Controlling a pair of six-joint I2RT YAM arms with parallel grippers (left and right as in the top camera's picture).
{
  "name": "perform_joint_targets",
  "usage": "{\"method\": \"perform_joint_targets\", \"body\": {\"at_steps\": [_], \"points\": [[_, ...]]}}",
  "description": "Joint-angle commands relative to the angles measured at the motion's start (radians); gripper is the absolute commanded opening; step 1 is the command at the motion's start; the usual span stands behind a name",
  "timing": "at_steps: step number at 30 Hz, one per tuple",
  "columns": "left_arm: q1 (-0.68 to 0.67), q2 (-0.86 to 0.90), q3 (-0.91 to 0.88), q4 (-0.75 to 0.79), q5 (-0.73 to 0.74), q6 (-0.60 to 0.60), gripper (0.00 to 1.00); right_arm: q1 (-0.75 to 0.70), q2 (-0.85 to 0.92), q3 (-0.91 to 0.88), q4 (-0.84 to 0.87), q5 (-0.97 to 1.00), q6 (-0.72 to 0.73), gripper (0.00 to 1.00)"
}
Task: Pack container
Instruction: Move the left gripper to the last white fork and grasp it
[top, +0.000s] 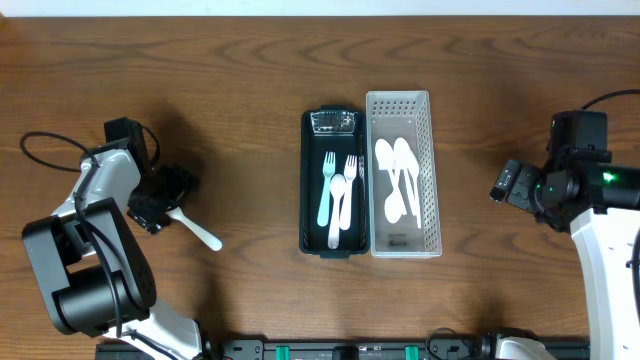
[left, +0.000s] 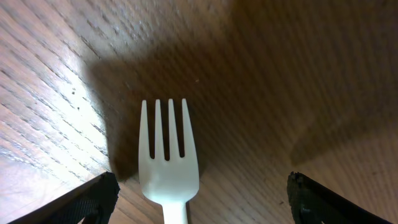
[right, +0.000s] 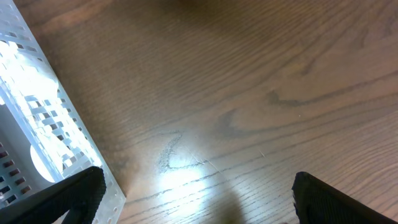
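Left wrist view: the left gripper (left: 199, 208) has its fingers (left: 93, 198) spread wide, with the white fork (left: 166, 163) flat between them, touching neither. Its tines point away, so its long axis runs along the gap. Both sit well left of the dark container (top: 311, 190). The right gripper (right: 199, 208), also wide and empty, is far to the container's right.

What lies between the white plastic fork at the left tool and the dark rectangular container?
Only bare wooden table, seen overhead, separates the white plastic fork from the dark rectangular container.
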Motion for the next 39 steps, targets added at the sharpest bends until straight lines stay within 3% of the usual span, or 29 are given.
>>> {"method": "perform_joint_targets", "body": {"at_steps": [1,6,39], "points": [[0.003,0.011,-0.007,0.003,-0.002,0.018,0.89,-0.006,-0.002,-0.003,-0.001,-0.001,-0.014,0.99],[0.003,0.011,-0.007,0.001,-0.022,0.021,0.75,-0.006,-0.002,-0.003,-0.001,-0.001,-0.018,0.99],[0.003,0.092,-0.023,-0.002,-0.08,0.021,0.75,-0.006,-0.002,-0.003,-0.002,-0.001,-0.02,0.99]]}}
